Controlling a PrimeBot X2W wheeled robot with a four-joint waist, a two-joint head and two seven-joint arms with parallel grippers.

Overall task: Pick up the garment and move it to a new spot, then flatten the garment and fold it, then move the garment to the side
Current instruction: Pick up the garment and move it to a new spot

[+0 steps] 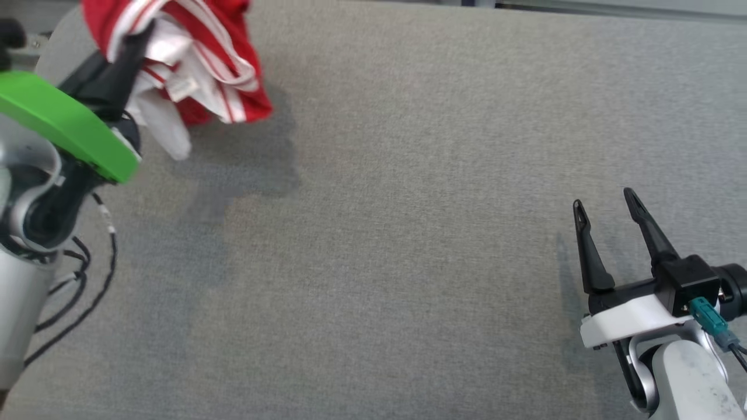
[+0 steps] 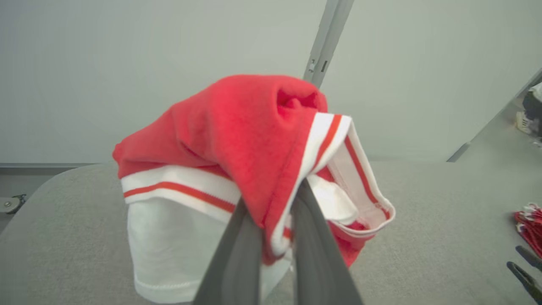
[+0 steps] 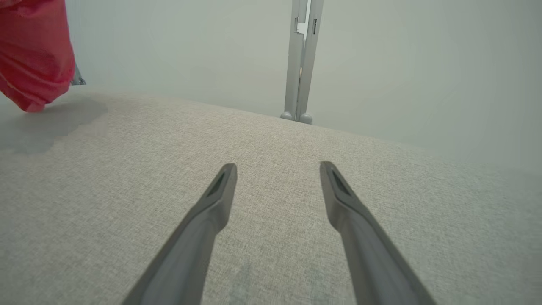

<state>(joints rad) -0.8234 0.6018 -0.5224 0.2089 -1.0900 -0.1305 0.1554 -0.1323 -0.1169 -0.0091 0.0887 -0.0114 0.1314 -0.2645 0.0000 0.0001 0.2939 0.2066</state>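
The left hand (image 1: 135,51) is clenched on the red-and-white garment (image 1: 198,64), bunched at eleven o'clock over the grey counter (image 1: 408,233); the right hand (image 1: 604,201) at four o'clock is released, fingers spread.

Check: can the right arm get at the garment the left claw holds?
Probably yes: only bare grey table lies between the open right claw and the red-and-white garment pinched in the left claw, though it's a long reach.

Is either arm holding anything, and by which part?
The left gripper has its jaws shut on the red and white garment, pinching a bunched red fold beside its striped white trim. The right gripper is open, holding nothing.
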